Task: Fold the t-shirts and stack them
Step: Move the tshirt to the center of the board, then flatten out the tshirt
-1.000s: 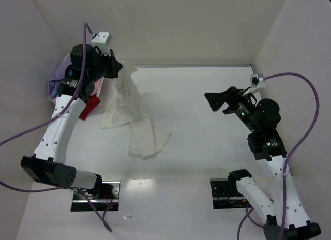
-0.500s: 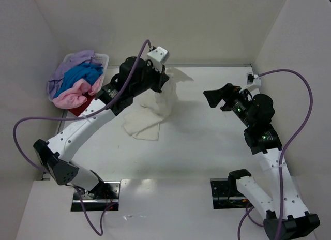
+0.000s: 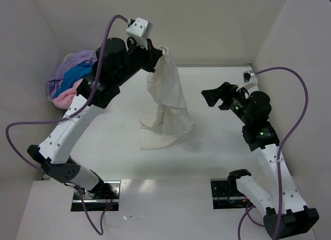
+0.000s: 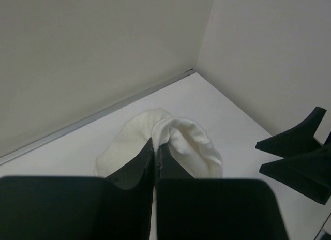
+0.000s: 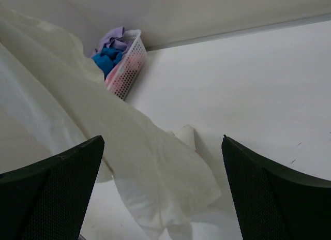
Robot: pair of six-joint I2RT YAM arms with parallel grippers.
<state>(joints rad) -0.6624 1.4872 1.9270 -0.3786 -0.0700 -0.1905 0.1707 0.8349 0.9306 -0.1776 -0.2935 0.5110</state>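
**Item 1: cream-white t-shirt** [image 3: 168,103]. Hangs in a long drape over the rear-centre of the tabletop [image 3: 207,157], lifted by one pinch at its top edge. Lower part is pooled and crumpled on the surface. Not spread, no fold in it.

**Item 2: left gripper** [image 3: 161,53]. Clenched on a bunch of the cream cloth. Wrist view shows fabric bulging out both sides of the closed fingers [image 4: 139,165]. Arm raised high.

**Item 3: right gripper** [image 3: 214,99]. Jaws spread wide, nothing betw. them. Hovers to the right of the drape, apart from it, facing it.

**Item 4: other t-shirts.** Lilac [image 3: 77,61], bright blue [image 3: 77,74], pale pink [image 3: 67,95], heaped in the white basket [image 5: 126,64] at the far-left corner. Untouched.

**Step, prob.:** first shirt is out and held up, ready for laying flat. No stack begun, so task looks early.

**Next move, est.:** the right gripper needs a 2nd hold on a free edge or corner of the hanging cloth. Then both arms can stretch it wide and lower it flat. That calls for a close approach w/o snagging the bunched middle.
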